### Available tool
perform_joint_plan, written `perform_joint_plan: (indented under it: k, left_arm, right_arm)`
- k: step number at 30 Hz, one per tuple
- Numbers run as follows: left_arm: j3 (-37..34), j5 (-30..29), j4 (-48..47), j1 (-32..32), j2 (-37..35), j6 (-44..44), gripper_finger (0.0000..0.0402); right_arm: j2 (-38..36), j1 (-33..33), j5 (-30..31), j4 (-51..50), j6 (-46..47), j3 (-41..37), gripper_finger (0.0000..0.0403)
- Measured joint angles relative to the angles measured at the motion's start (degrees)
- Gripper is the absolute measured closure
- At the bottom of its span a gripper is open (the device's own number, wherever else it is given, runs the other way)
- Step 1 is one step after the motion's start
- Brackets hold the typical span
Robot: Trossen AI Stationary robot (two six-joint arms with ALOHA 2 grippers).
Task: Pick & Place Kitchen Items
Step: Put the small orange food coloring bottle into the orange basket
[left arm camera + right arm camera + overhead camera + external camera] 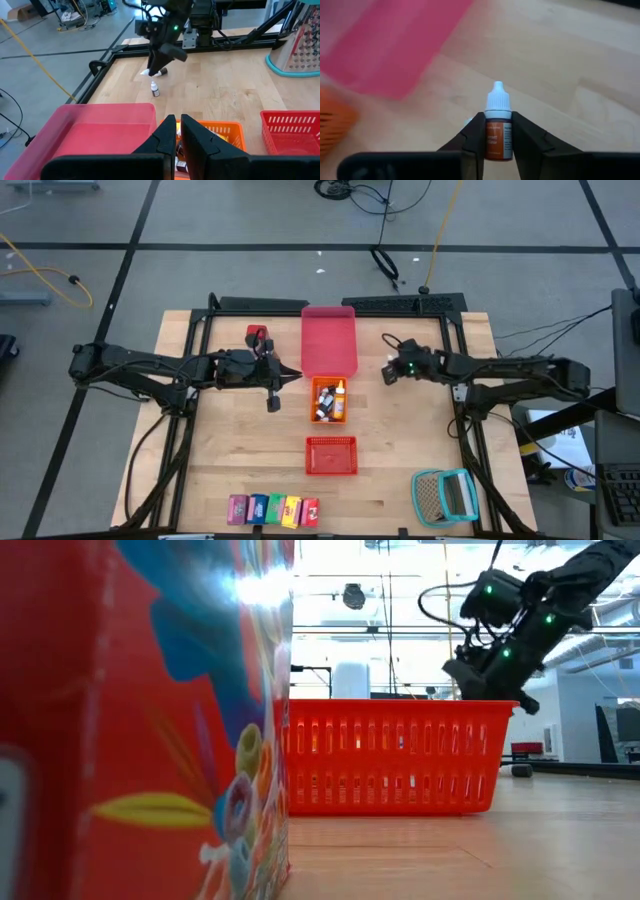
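Observation:
My right gripper (498, 119) is shut on a tiny bottle with a white cap and an orange label (498, 135). It hangs over the table to the right of the pink tray (328, 340). Seen from the left wrist, this gripper (152, 71) is low over the wood, with another small white-capped bottle (155, 90) standing on its base beside it. My left gripper (292, 376) is shut and holds nothing, just left of the orange tray (328, 416), which holds several tiny bottles. A small red container (258, 335) sits near the far edge. A row of coloured cartons (272, 509) stands at the near edge. My right gripper pinches the tiny bottle by its labelled body (498, 142) between the two fingers. The bottle lies along the fingers, and its white cap (498, 100) sticks out past the fingertips. The fingers slant down from the table's right side.
A red mesh basket (331, 455) stands nearer to me than the orange tray. A teal-framed mesh item (445, 496) lies at the near right corner. In the low view a red carton (140, 720) fills the left half. Bare wood lies to the left and right of the trays.

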Motion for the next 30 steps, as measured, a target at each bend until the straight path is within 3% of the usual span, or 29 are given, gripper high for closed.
perform_joint_plan:
  k: [4, 16, 23, 30]
  left_arm:
    - [0.0, 0.0, 0.0, 0.0, 0.0, 0.2, 0.0371]
    - [0.0, 0.0, 0.2, 0.0, 0.0, 0.2, 0.0371]
    - [0.0, 0.0, 0.3, 0.0, 0.0, 0.3, 0.0371]
    - [0.0, 0.0, 0.6, 0.0, 0.0, 0.3, 0.0371]
  right_arm:
    - [-0.3, 3.5, -1.7, 3.6, -0.8, 0.7, 0.0331]
    - [4.1, 17.7, -5.5, 29.2, -6.6, 0.8, 0.0332]
    - [12.5, 21.7, -5.5, 42.6, -8.4, 0.8, 0.0335]
    - [22.3, 21.3, -5.5, 52.0, -8.9, 1.8, 0.0333]
